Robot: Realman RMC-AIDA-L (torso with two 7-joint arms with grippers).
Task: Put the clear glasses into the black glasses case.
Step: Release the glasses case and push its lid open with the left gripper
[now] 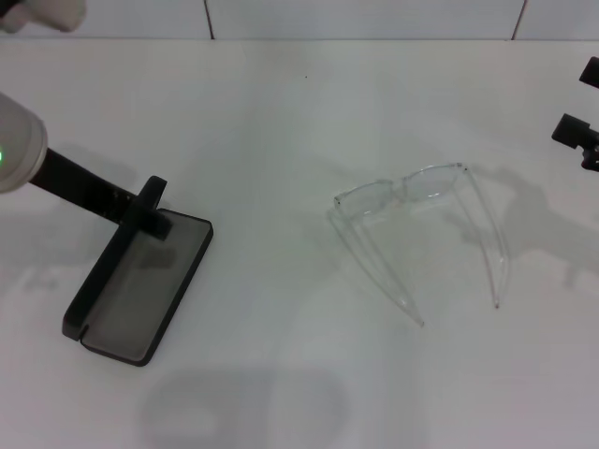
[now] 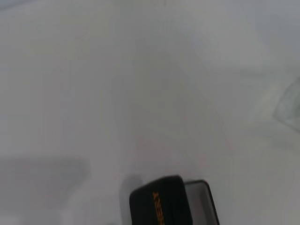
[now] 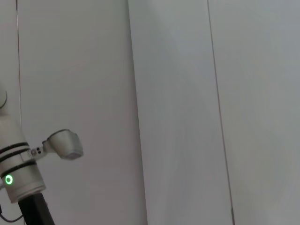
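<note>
A plain white tabletop (image 1: 281, 393) fills the head view, running back to a pale wall with thin dark seams. Nearest the robot, on its left side, the black glasses case (image 1: 140, 285) lies open on the table, its grey-lined tray facing up and its lid standing raised along the far-left edge. The left gripper (image 1: 150, 213) reaches in from the left on a black wrist and is at the lid's far end, touching or clamping it; whether its fingers are closed on the lid or only resting there cannot be told. The left wrist view shows the lid from close by, with orange lettering on matte black. Farther back and to the right, well apart from the case, the clear glasses (image 1: 421, 210) rest on the table with both long arms unfolded and splayed toward the robot, the lens front on the far side. At the far right edge, the right gripper (image 1: 582, 131) is only partly in view, above the table, holding nothing visible; its fingers are open. The glasses look light, thin, smooth and slippery, and the arms would likely flex. The sturdier place to pinch appears to be the bridge or upper frame rim, gently, rather than an arm tip.
</note>
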